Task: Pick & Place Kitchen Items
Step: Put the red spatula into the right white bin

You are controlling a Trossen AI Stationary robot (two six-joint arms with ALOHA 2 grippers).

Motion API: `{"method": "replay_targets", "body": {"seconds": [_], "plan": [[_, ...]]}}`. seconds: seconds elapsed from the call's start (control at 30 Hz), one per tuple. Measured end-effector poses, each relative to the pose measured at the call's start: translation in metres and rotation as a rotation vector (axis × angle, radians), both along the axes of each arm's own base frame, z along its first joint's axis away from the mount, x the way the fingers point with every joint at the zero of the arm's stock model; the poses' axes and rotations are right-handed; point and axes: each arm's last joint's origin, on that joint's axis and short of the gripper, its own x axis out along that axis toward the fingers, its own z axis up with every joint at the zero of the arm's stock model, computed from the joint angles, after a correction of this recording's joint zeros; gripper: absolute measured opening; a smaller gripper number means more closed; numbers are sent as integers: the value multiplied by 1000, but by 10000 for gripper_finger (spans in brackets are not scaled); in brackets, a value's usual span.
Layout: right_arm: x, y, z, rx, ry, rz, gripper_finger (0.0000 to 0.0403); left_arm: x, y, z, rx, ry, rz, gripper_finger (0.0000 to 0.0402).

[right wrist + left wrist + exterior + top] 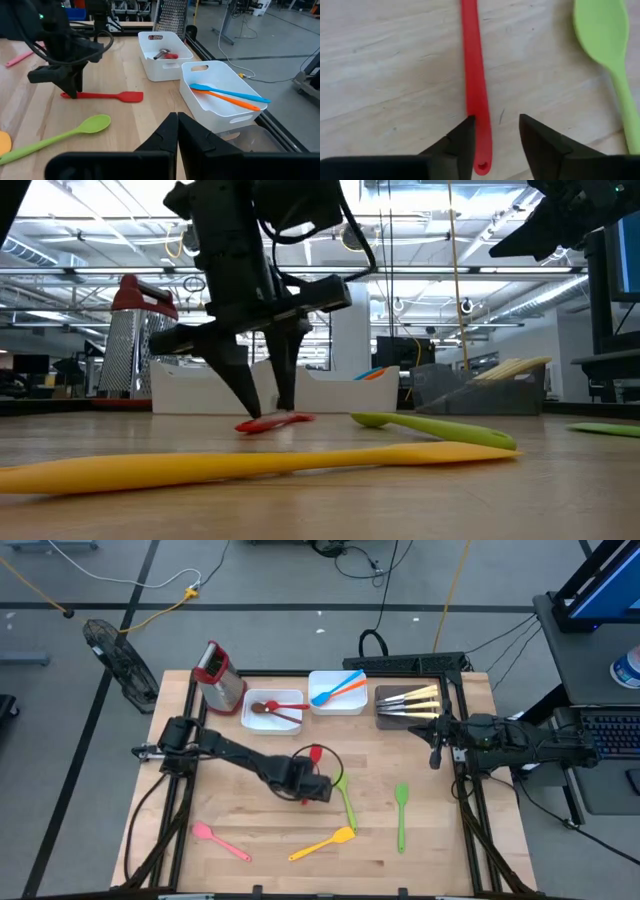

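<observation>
At the counter's far edge, two white trays (341, 705) already hold spoons and spatulas, and the dark tray (392, 715) knives. Mid-counter, the left tool (496, 134), jaws narrowly parted, straddles the red spatula (475, 85) handle lying flat; green, yellow and pink utensils remain loose, and the right tool (177, 131) waits pinched closed, empty.

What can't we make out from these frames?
- Red spatula: high view, left gripper and its cable hide most of it; left wrist view cuts off its blade.
- Dark tray: low view, only pale handles rise above its wall; blades unseen.
- Brown spoon: right wrist view, the white tray wall hides most of it.
- Right gripper: low view, cut off by the top edge.
</observation>
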Motion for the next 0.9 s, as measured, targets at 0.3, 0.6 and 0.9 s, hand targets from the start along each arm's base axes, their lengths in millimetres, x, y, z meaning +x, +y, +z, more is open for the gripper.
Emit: {"method": "replay_targets", "body": {"seconds": [0.3, 0.6, 0.9], "plan": [[0, 0, 0, 3, -4, 0, 4, 3, -4, -21, 28, 52, 5, 190], [0, 0, 0, 2, -5, 3, 4, 0, -10, -42, 77, 137, -33, 98], [0, 0, 0, 1, -4, 3, 4, 1, -7, -41, 82, 122, -8, 22]]}}
